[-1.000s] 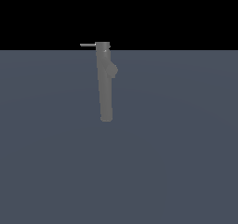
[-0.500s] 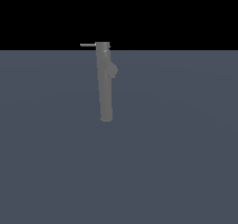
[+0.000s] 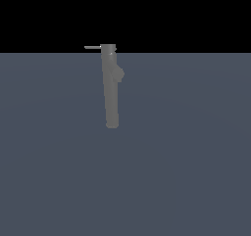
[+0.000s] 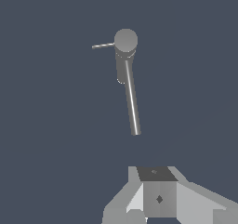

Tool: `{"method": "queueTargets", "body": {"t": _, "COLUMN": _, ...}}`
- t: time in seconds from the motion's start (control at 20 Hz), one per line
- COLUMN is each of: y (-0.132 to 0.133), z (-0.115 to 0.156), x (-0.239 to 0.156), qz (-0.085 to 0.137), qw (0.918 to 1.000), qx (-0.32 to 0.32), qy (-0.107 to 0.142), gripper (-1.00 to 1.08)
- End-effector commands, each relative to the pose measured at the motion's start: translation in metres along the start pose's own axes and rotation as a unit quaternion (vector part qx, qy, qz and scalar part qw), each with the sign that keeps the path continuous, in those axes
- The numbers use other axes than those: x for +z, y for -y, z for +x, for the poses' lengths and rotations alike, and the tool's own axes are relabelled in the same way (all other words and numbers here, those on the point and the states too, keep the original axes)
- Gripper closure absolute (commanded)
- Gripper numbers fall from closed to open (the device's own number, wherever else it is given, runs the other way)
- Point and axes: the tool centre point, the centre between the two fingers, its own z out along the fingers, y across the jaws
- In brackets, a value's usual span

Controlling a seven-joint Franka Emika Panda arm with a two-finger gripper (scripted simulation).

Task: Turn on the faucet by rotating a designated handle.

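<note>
We bring the gripper [image 4: 160, 204], jaw state indiscernible, to the handle [image 3: 92, 47] at the faucet [image 3: 111, 88] cap, upper centre.

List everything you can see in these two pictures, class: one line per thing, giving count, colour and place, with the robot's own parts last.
faucet: one, matte grey, upright on the floor, near the middle of the exterior view.
spout: one, grey, long thin tube on the faucet's upper side, toward the exterior view's right.
handle: one, light grey, thin rod sticking out from the faucet's cap toward the exterior view's left.
floor: one, blue-grey, under everything.
pincer: one, white-grey, seen only in the wrist view, apart from the faucet.
</note>
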Motion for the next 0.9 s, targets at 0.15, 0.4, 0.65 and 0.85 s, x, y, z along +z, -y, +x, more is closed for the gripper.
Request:
{"method": "queueTargets", "body": {"t": 0.15, "y": 0.008, "z": 0.045, "x": 0.021, "qz": -0.004, "qw": 0.9999, "qx": -0.012, "qy": 0.003, "gripper": 1.08}}
{"method": "queueTargets", "body": {"t": 0.4, "y": 0.016, "z": 0.084, "x": 0.045, "qz": -0.007, "qw": 0.9997, "qx": -0.024, "qy": 0.006, "gripper": 1.08}}
{"method": "queueTargets", "body": {"t": 0.65, "y": 0.026, "z": 0.121, "x": 0.075, "qz": -0.008, "qw": 0.9993, "qx": -0.035, "qy": 0.009, "gripper": 1.08}}
{"method": "queueTargets", "body": {"t": 0.85, "y": 0.035, "z": 0.149, "x": 0.102, "qz": -0.008, "qw": 0.9989, "qx": -0.045, "qy": 0.012, "gripper": 1.08}}
